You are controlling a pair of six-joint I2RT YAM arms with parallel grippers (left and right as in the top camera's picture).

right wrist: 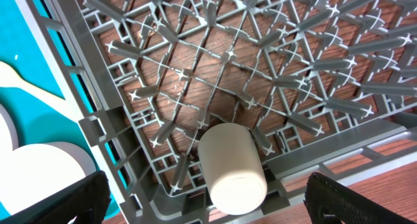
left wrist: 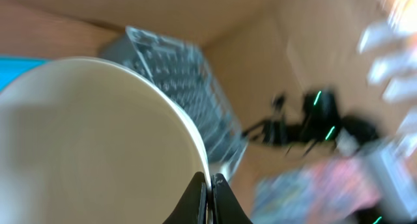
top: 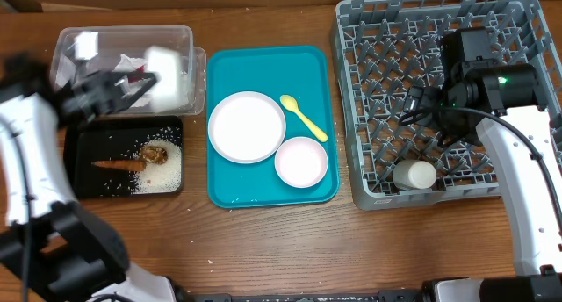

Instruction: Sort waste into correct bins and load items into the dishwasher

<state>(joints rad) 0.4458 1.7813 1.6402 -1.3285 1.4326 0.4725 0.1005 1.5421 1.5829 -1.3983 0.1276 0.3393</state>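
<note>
- The left gripper (left wrist: 210, 188) is seen clamped on the rim of a white bowl (top: 167, 74). The bowl is held above the clear tub (top: 105, 32) at the upper left of the overhead frame, and both views of it are blurred.
- The step in hand is judged to be the tipping of that bowl over the bin, or its lifting away. Which of the two cannot be told.
- The right gripper (right wrist: 208, 201) is spread wide and empty over the cup (right wrist: 231, 162), which lies on its side in the lower part of the dish rack (top: 369, 39).
- The carrot (top: 114, 164) and rice (top: 171, 166) are found in the black tray (top: 88, 144) at the left.
- The plate (top: 247, 126), second bowl (top: 301, 161) and spoon (top: 303, 118) are left on the teal tray (top: 228, 183) at centre.
- Next, the held bowl is expected to be carried rightward to the teal tray. A firm hold on the rim and clearance over the dishes on the teal tray would be called for.
</note>
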